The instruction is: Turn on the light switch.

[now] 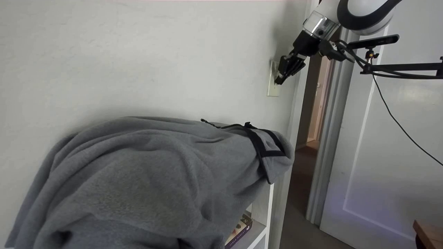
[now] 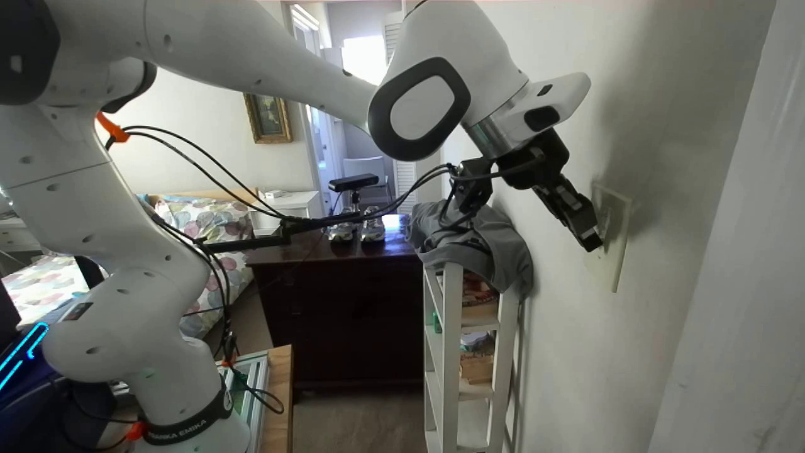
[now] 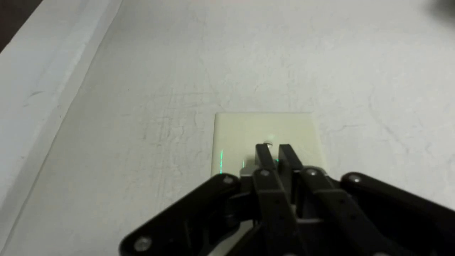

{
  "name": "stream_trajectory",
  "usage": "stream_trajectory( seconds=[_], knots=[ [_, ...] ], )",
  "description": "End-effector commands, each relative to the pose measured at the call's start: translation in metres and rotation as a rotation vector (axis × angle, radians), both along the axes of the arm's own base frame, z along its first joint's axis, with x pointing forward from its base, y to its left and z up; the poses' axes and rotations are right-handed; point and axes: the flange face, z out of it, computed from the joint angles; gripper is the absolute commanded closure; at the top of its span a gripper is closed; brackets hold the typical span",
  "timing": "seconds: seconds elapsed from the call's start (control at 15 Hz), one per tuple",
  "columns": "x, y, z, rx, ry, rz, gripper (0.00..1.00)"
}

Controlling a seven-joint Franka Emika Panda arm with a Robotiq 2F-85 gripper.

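The light switch [image 2: 614,240] is mounted upright on the wall [image 1: 173,69] beside the door casing [image 1: 296,114], above and to one side of the grey fleece blanket [image 1: 145,173] draped over a white shelving unit [image 2: 450,352]. Its cover plate [image 3: 241,129] looks like thin, stiff plastic, and a screw [image 3: 268,143] shows near its upper part, so it should hold firm under pressure; it offers nothing to grasp, and a hard shove might crack it. The toggle should be the only part meant to move, and the jaws hide most or all of it, so which way it sits cannot be told. Expect a short, slick lever: light to shift, resisting at first, then snapping across. The jaws slant down toward the plate, drawn close together with only a slim slit between their tips and nothing seen pinched; whether they touch plate or toggle is unclear. In that shape they would serve as one blunt prod, and pinching seems needless. Better to bear on the lever near its free end and push along the wall rather than into it, since smooth plastic may let the tips skid off.
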Motion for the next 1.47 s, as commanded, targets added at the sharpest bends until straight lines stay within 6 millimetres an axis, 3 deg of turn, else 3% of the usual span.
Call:
stream_trajectory(
  seconds=[0.0, 0.33, 1.07, 1.13, 1.27, 1.4],
  knots=[
    [0.004, 0.002, 0.004, -0.008, -0.003, -0.019, 0.95],
    [-0.001, 0.004, 0.016, -0.013, -0.009, -0.022, 0.93],
    [-0.014, 0.011, 0.064, -0.063, -0.037, -0.002, 0.94],
    [-0.015, 0.012, 0.063, -0.059, -0.033, -0.003, 0.66],
    [-0.021, 0.019, 0.075, -0.053, -0.034, 0.010, 0.59],
    [-0.035, 0.034, 0.098, -0.050, -0.030, 0.027, 0.45]
  ],
)
